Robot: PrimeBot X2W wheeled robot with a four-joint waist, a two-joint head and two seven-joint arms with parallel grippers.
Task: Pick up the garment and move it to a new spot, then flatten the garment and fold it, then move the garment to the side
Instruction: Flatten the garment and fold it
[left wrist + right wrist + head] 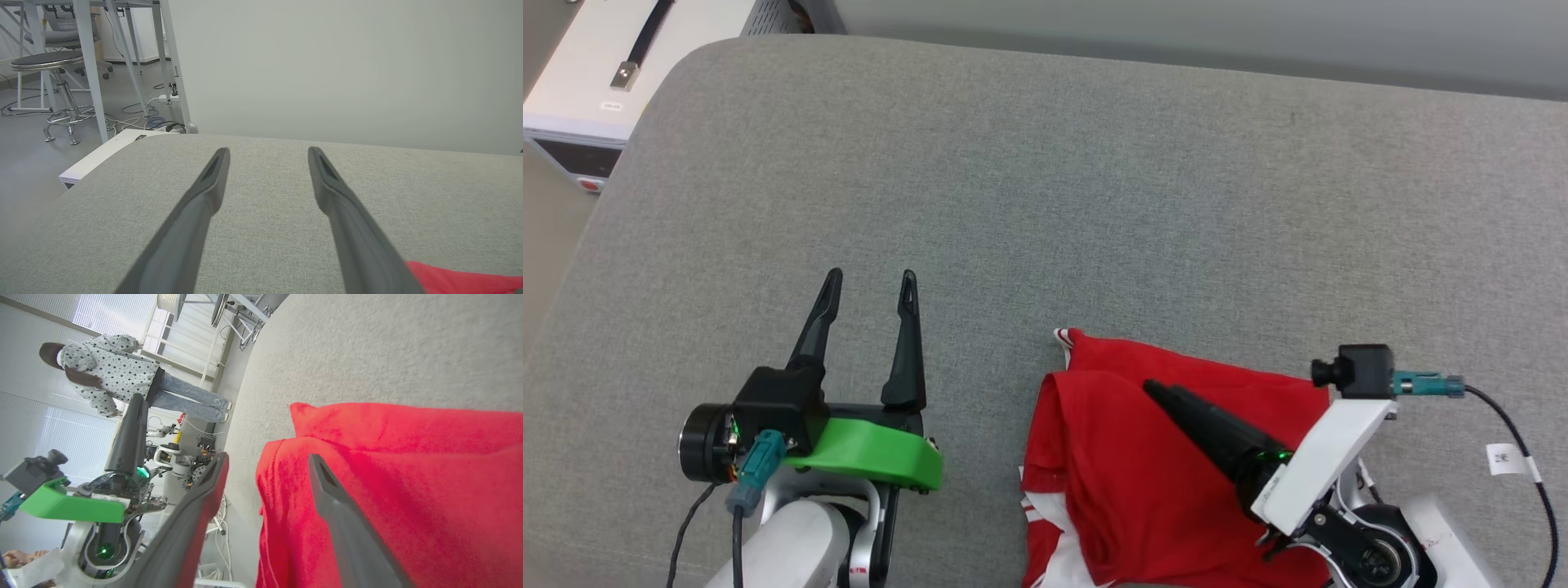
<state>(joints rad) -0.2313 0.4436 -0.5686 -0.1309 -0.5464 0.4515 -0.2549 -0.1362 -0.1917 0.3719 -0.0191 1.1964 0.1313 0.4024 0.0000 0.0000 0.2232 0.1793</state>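
Observation:
The garment (1127, 490), a roughly folded red shirt with white striped trim at its edges, lies on the grey cushion at the lower right. My right gripper (1156, 388) hovers over its upper part, pointing up and left. In the right wrist view its jaws (267, 457) stand open, and the red cloth (408, 477) lies under and between the fingers without being pinched. My left gripper (871, 275) rests open over bare cushion, well left of the garment. Between its spread fingers (268, 150) there is nothing, and a corner of the red garment (457, 279) shows at the lower right.
The grey cushion (1045, 204) stretches wide above and left of the garment. A white box (580, 73) sits past its far left corner. A stool (49, 61) and table legs stand on the floor beyond. A person (114, 379) stands off the cushion's left side.

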